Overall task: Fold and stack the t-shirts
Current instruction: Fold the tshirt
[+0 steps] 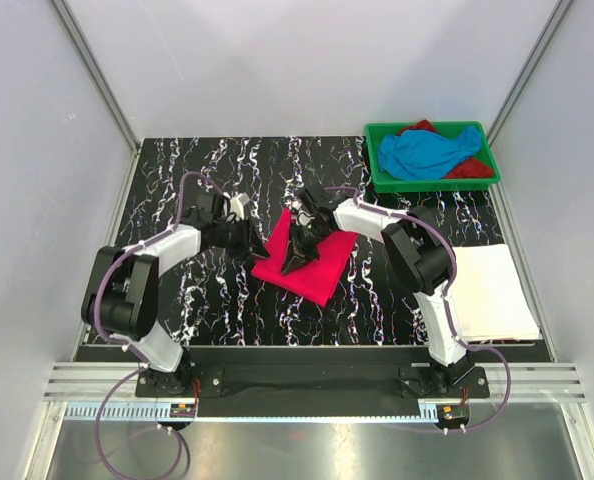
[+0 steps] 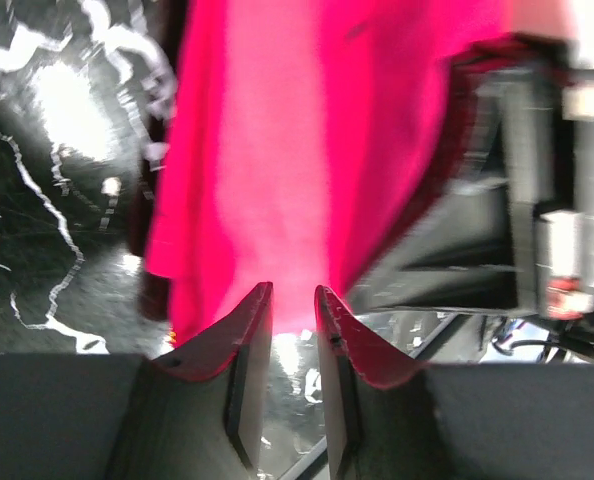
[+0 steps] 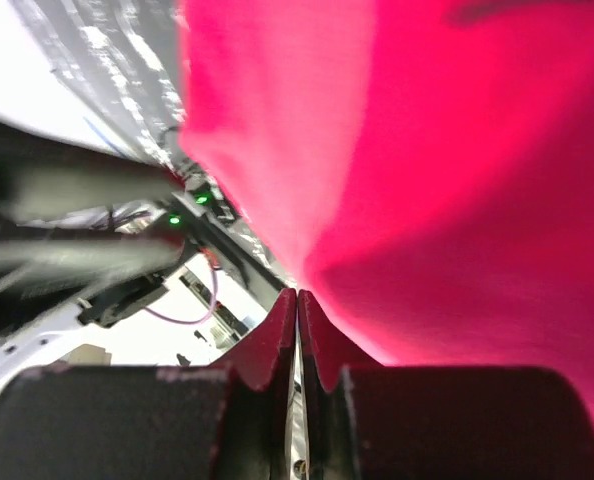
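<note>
**Both pincers working the hot pink shirt, well away from the green tray**

The green tray (image 1: pixel 432 185) is sitting at the far right corner of the black marbled table (image 1: pixel 207 160), and everything else is lying on the arm-base side of it. The sky blue t-shirt (image 1: pixel 427 152) is lying crumpled inside the tray, and the dark red t-shirt (image 1: pixel 472 168) is showing beneath it at the tray's right end and far edge.

The hot pink t-shirt (image 1: pixel 322 268) is lying folded into a rough diamond, well apart from the tray, to its left and toward the bases. The white t-shirt (image 1: pixel 492 285) is resting folded flat, straight toward the bases from the tray, apart from the pink one.

The right gripper (image 1: pixel 293 258) is reaching over the pink shirt's side that is farther from the tray. In its wrist view its fingers (image 3: pixel 267 340) are pressing together, clenched, and the pink cloth is running right down to their tips; whether a pinch of cloth is caught between them cannot be told.

The left gripper (image 1: pixel 249 240) is sitting at the pink shirt's corner farthest from the tray. Its fingers (image 2: pixel 249 330) are standing narrowly parted, with pink cloth tapering down to the gap. Whether they are grasping it or merely touching it cannot be told.
</note>
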Tool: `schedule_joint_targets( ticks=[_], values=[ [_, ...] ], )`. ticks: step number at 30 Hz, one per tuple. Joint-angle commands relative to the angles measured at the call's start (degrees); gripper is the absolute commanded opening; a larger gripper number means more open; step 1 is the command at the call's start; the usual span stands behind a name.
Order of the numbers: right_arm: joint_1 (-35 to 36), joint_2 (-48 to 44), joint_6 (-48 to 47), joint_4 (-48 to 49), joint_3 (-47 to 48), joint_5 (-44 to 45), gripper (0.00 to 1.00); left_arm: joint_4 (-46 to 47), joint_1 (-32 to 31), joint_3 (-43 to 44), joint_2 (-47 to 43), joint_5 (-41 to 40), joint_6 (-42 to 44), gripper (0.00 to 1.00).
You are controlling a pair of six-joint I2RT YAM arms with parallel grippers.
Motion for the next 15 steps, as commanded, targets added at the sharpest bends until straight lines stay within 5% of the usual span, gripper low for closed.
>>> schedule_joint_targets(
  ticks=[1,15],
  values=[
    [1.33,-1.24,2.56,2.28,3.01,-2.89,0.09,1.29,0.27,-0.31,-4.5,0.07,-2.13,0.29],
    [-0.08,-6.94,-1.03,8.62,-16.75,-1.41,0.09,3.84,0.36,-1.1,7.72,-3.79,-2.58,0.24]
  ],
)
